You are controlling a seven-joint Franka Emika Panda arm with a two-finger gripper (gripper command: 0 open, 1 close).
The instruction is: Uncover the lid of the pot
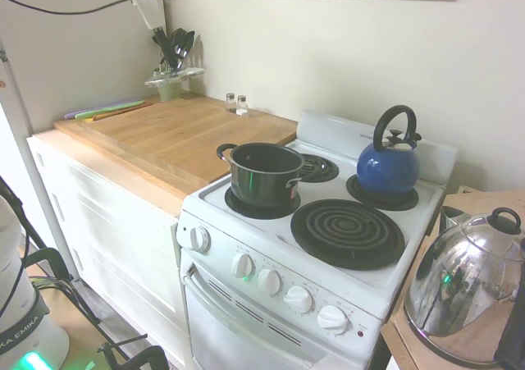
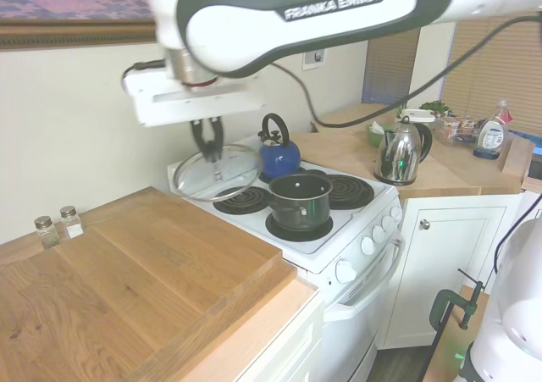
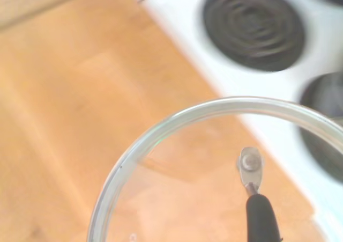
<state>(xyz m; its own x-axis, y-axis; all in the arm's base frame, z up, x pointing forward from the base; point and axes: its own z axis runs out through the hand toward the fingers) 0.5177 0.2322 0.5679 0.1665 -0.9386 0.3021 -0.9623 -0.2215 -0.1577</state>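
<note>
First exterior: the pot (image 1: pixel 264 173) is seen uncovered on the stove's (image 1: pixel 410 247) front left burner.

Second exterior: the lid (image 2: pixel 217 172) is held aloft by its handle, pinched in the gripper (image 2: pixel 208 148), above the stove–counter (image 2: pixel 127 272) edge.

Wrist: lid rim (image 3: pixel 177 124) seen over wood.

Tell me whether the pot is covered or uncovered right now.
Uncovered. The pot sits open on the stove's front burner, its dark inside visible, while the gripper holds the lid by its handle in the air beside it.

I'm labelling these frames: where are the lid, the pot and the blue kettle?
lid (image 2: pixel 217 172), second exterior view, on its glass.
pot (image 1: pixel 262 171), first exterior view, on its side wall.
blue kettle (image 1: pixel 387 166), first exterior view, on its body.
</note>
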